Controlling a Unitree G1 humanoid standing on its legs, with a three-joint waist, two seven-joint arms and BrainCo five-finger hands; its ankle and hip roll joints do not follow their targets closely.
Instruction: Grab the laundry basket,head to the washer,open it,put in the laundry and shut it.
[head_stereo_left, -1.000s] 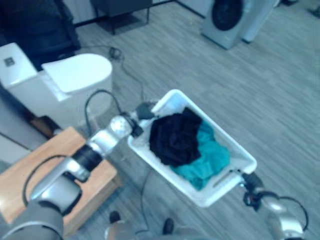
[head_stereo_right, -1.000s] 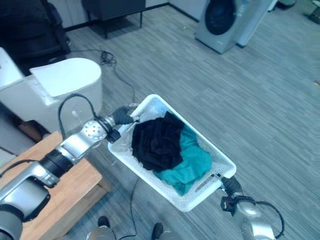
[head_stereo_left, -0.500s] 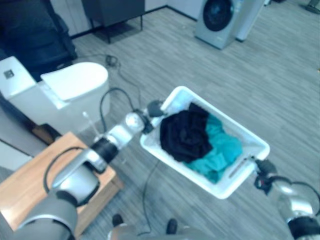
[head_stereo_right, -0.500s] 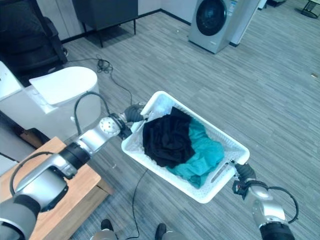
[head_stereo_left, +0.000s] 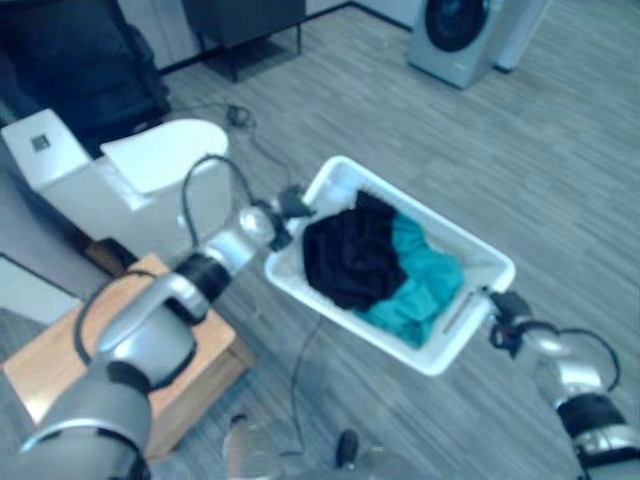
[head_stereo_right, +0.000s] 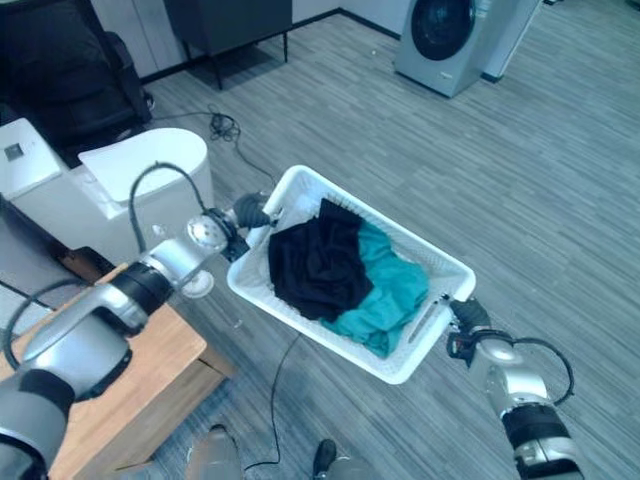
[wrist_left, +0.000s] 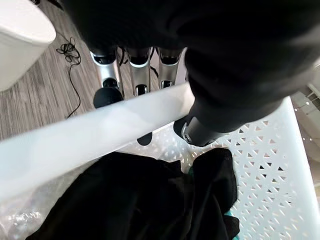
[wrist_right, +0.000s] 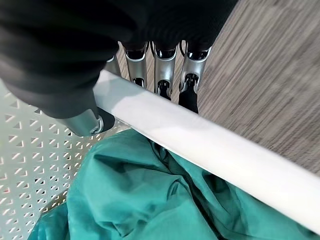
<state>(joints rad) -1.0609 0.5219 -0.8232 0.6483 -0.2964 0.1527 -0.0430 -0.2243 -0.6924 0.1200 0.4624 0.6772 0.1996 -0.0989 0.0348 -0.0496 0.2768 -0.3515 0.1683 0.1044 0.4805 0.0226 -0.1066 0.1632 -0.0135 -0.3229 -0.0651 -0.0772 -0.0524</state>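
Carrying the laundry basket (head_stereo_right: 440, 268) between both hands, clear of the floor, with the load riding inside. My left hand (wrist_left: 145, 80) has its fingers curled over the outside of one short rim and the thumb tucked under on the inside, so it is closed around that edge. My right hand (wrist_right: 165, 70) grips the opposite short rim the same way, fingers outside, thumb against the perforated wall. Black garment (head_stereo_right: 310, 262) sits just inside my left hand; teal garment (head_stereo_right: 385, 290) lies just past my right thumb, touching the black one. Washer (head_stereo_right: 445, 35) stands well ahead of both hands across open wood-look floor, door closed as far as I can judge.

Risks, my judgement: grip is on a smooth rim at each end only, so any difference in arm spacing while walking could let one edge slide out of the fingers and tip the load. Basket looks slightly skewed between the hands; a lurch could spill the teal piece over the rim. Toilet (head_stereo_right: 140, 170) and wooden bench (head_stereo_right: 130, 380) sit close beside my left arm, a likely snag when turning.
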